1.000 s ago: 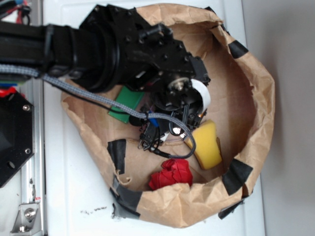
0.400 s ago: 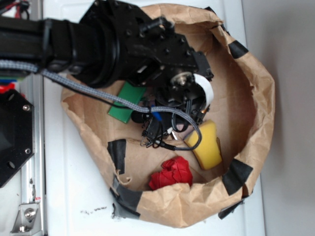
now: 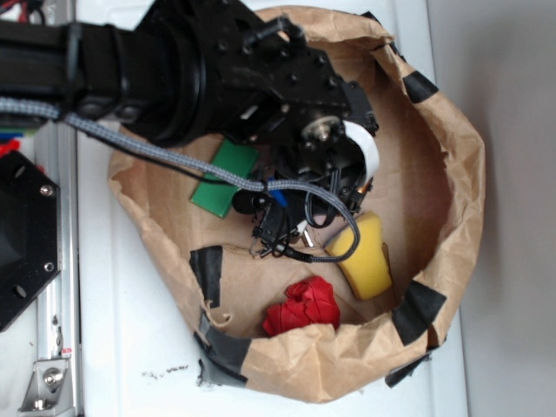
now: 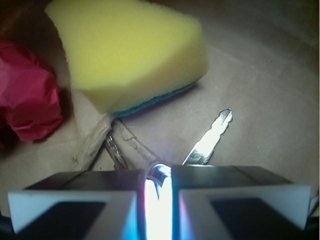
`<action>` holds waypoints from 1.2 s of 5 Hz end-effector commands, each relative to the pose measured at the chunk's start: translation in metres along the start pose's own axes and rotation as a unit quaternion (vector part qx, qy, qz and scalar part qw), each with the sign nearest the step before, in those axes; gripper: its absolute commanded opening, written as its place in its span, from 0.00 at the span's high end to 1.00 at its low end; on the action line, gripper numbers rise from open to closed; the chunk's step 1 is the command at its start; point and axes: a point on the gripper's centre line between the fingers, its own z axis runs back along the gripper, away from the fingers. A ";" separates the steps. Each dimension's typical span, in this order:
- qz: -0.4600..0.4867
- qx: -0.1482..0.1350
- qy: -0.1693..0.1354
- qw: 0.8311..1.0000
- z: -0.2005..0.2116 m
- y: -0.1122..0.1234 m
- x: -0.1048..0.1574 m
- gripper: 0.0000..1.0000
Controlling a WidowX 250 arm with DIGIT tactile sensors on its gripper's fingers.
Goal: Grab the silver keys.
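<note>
In the exterior view, you had the black arm [image 3: 174, 78] reaching in from the left over a crumpled brown paper bag [image 3: 452, 174] that lay open like a bowl on the white surface [image 3: 130, 347]. The tool [image 3: 334, 204] sat low inside the bag, mostly hidden under the wrist and its grey braided cable [image 3: 217, 174]. A green block [image 3: 221, 178] lay just beside the arm on the bag's floor, a yellow sponge [image 3: 369, 256] rested just beyond the tool, and a red crumpled wad [image 3: 302, 306] sat near the bag's lower rim. From here you could not make out the silver keys.

In the wrist view, your tool [image 4: 159, 200] was drawn narrow, the two white-edged fingers [image 4: 75, 205] leaving only a thin bright slit. The silver keys [image 4: 210, 137] lay on the brown paper right at the fingertips: one shiny blade pointed up and to the right, other blades ran up and left toward the sponge [image 4: 130, 50], and a bit of metal showed at the top of the slit, apparently pinched. The sponge's blue underside touched the paper just beyond the keys, and the red wad [image 4: 27, 95] sat at the left edge.
</note>
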 end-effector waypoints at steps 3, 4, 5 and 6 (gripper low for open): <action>0.026 -0.108 -0.051 0.992 0.114 -0.026 0.030 1.00; 0.021 -0.093 -0.049 0.994 0.105 -0.025 0.028 1.00; 0.012 -0.078 -0.039 0.996 0.098 -0.021 0.021 1.00; -0.002 -0.033 -0.009 0.999 0.073 -0.006 0.007 0.00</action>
